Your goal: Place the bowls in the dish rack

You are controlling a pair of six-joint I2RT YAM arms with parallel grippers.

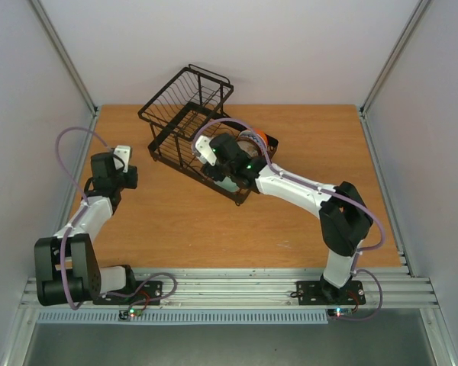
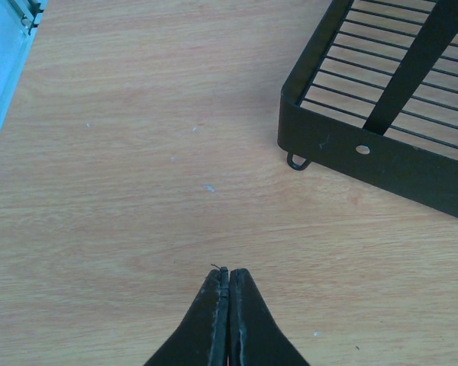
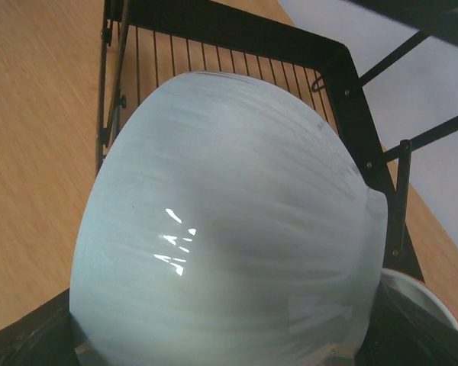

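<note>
Celadon bowl [image 3: 229,229] fills the right gripper's [image 1: 223,177] view, apparently clamped between its spread fingers. It is tipped on edge with its foot toward the dish rack's [image 3: 340,61] corner, low over the wires and beside a white bowl [image 3: 421,296]. The left gripper [image 2: 229,286], closed and empty, hovers over the table [image 2: 137,152] beside the rack, farther off.
</note>
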